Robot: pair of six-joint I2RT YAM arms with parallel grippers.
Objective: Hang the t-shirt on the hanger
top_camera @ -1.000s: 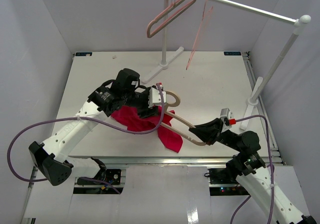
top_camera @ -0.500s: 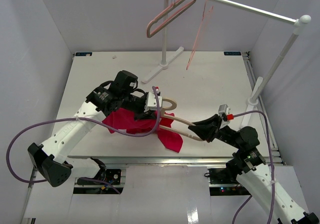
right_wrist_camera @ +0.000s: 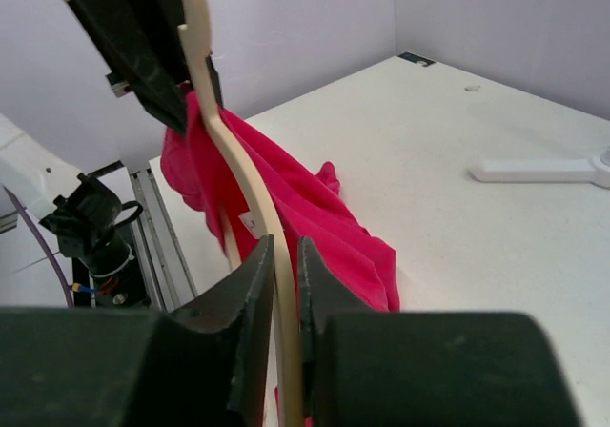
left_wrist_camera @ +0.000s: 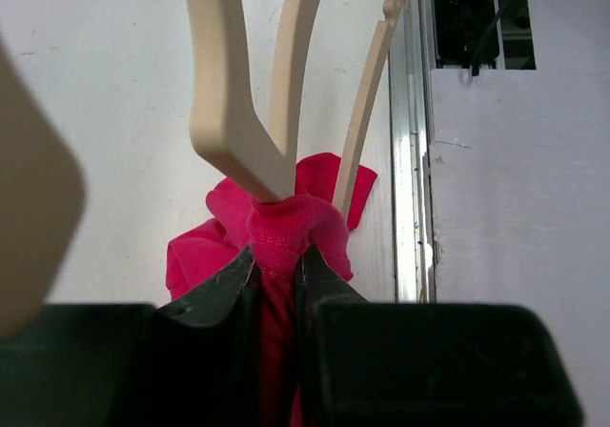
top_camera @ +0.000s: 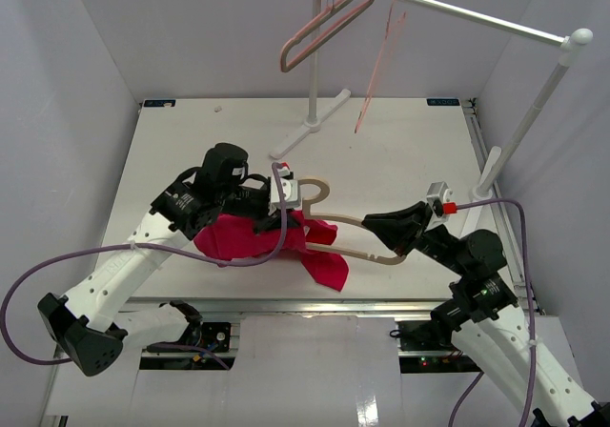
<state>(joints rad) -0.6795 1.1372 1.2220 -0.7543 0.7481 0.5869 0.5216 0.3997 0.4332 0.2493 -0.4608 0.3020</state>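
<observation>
Two claws are at work over the near half of the white desk (top_camera: 400, 160), one on cloth and one on wood. The left claw (top_camera: 284, 219) is pressed together on a fold of the red t-shirt (top_camera: 243, 238). In the left wrist view that claw (left_wrist_camera: 278, 274) pinches a stitched hem of the t-shirt (left_wrist_camera: 286, 232) right at its tips, and the hem is bunched against the tan wooden hanger (left_wrist_camera: 224, 84) where the wood goes into the cloth. The rest of the shirt lies crumpled on the desk left of centre, near the front edge, with one flap spread toward the right. The hanger (top_camera: 362, 254) reaches from the left claw across to the right one, its hook just beside the left claw and its lower bar passing over the red cloth. I cannot tell whether any of it touches the desk. The right claw (top_camera: 379, 227) is closed on the hanger's far end. In the right wrist view the claw (right_wrist_camera: 283, 255) has one thin bar of the hanger (right_wrist_camera: 193, 17) pinched between its two dark fingers, with the t-shirt (right_wrist_camera: 305, 203) hanging and pooling behind it. At the back stands a white rack (top_camera: 448, 8) whose rail carries a thicker pinkish-brown hanger (top_camera: 319, 31) and, near it, a thin pink wire hanger (top_camera: 381, 60), both well apart from the arms.
</observation>
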